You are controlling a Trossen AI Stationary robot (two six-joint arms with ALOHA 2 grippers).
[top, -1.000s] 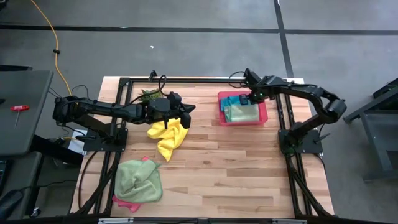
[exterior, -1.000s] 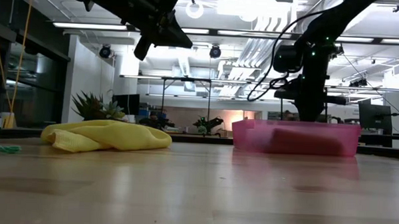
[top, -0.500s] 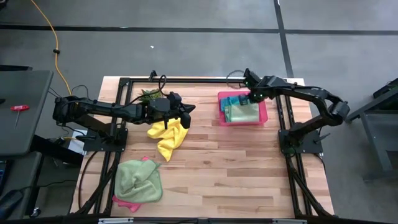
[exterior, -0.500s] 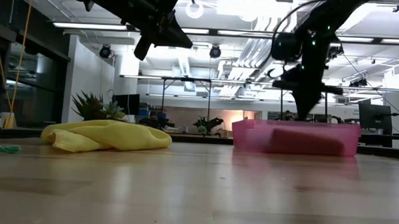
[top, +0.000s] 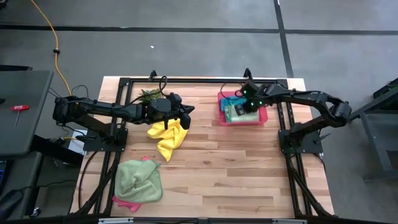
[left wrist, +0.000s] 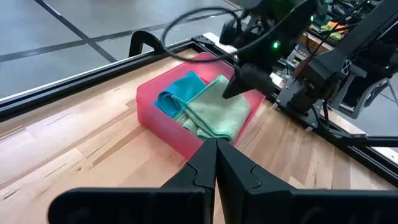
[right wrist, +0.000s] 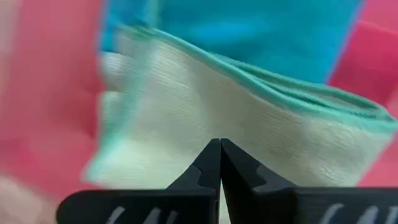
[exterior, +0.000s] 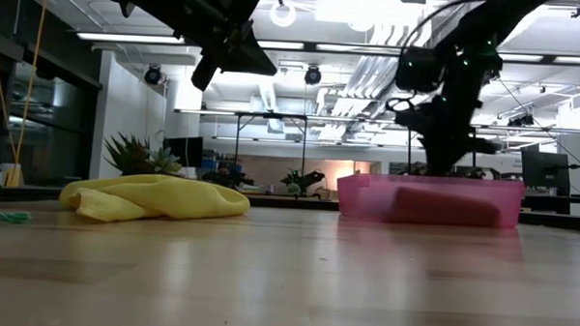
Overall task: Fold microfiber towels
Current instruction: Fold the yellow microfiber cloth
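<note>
Right gripper (top: 241, 104), fingers pressed together and empty — poised directly over the folded light green towel (top: 235, 112) beside the teal towel (top: 231, 99) in the pink tray (top: 261, 116). Left gripper (top: 188, 109), likewise closed and empty — hanging above the crumpled yellow towel (top: 166, 138).

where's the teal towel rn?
High view: teal towel lies in the pink tray, far right of the table, beside a folded green towel.

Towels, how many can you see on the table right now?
5: yellow towel lies crumpled mid-table; light green towel lies over pink towel at the near left; teal towel and folded green towel sit in the pink tray. Others may be hidden underneath.
</note>
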